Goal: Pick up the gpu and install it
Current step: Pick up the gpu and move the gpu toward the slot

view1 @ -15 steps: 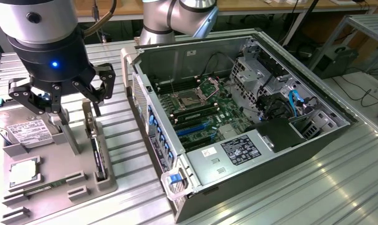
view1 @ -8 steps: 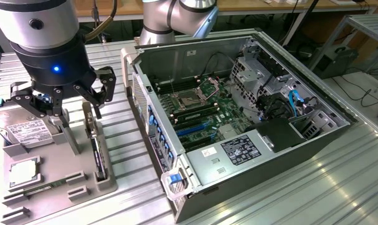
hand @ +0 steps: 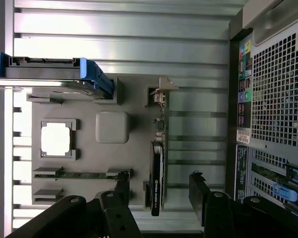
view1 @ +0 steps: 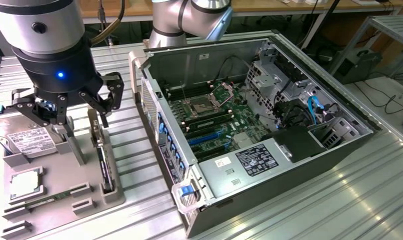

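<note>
The gpu (view1: 103, 160) stands on its edge in a slot of the grey holder tray (view1: 115, 197), with its silver bracket toward the far end. In the wrist view the gpu (hand: 157, 171) appears edge-on as a thin black strip, its bracket end away from my fingers. My gripper (view1: 71, 117) hangs open above the tray, a little higher than the card. Its black fingers (hand: 198, 191) sit apart on either side of the gpu's line, and my gripper (hand: 159, 193) holds nothing.
The open computer case (view1: 361, 145) lies at the exterior view's right, its motherboard (view1: 211, 117) exposed with blue slots. The tray also carries a silver hard drive (view1: 25, 137), a square processor (view1: 25, 182) and a memory stick (view1: 51, 198). All of it rests on a ribbed metal table (view1: 335, 200).
</note>
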